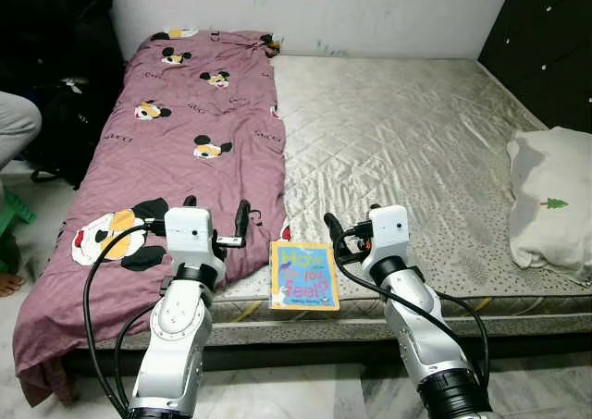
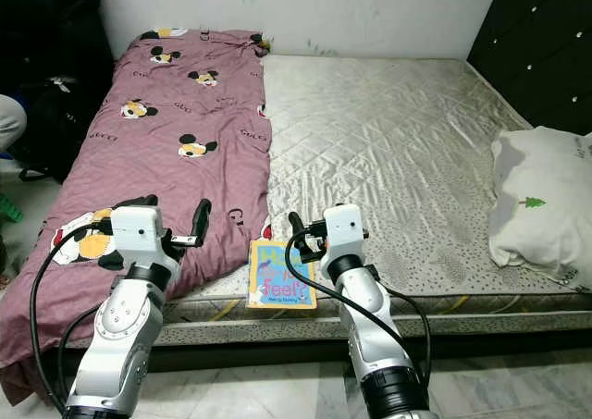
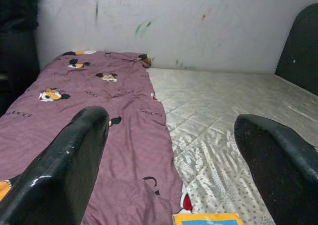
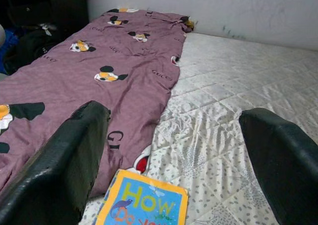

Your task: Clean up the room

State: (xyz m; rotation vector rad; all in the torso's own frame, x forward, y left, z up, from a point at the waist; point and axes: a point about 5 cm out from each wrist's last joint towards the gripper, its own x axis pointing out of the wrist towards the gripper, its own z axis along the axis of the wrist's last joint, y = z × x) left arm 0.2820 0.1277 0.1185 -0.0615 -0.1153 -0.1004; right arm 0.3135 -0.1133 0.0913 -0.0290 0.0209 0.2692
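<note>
A yellow-edged blue picture book (image 1: 304,275) lies flat at the mattress's front edge, just right of a purple mouse-print blanket (image 1: 185,132) that covers the bed's left third. My left gripper (image 1: 216,214) hovers open above the blanket's lower part, left of the book. To the book's right my right gripper (image 1: 351,227) hangs open over the bare silver mattress (image 1: 416,132). In the right wrist view the book (image 4: 144,205) sits low between the spread fingers (image 4: 64,160). A corner of the book (image 3: 206,218) peeks into the left wrist view. Nothing is held.
A white pillow (image 1: 553,197) rests at the bed's right edge beside a dark headboard (image 1: 546,40). On the left are a person's grey-clad knee (image 1: 17,123) and foot (image 1: 9,283), a green stool (image 1: 14,215) and a dark bag (image 1: 69,114). Tiled floor (image 1: 296,396) lies before the bed.
</note>
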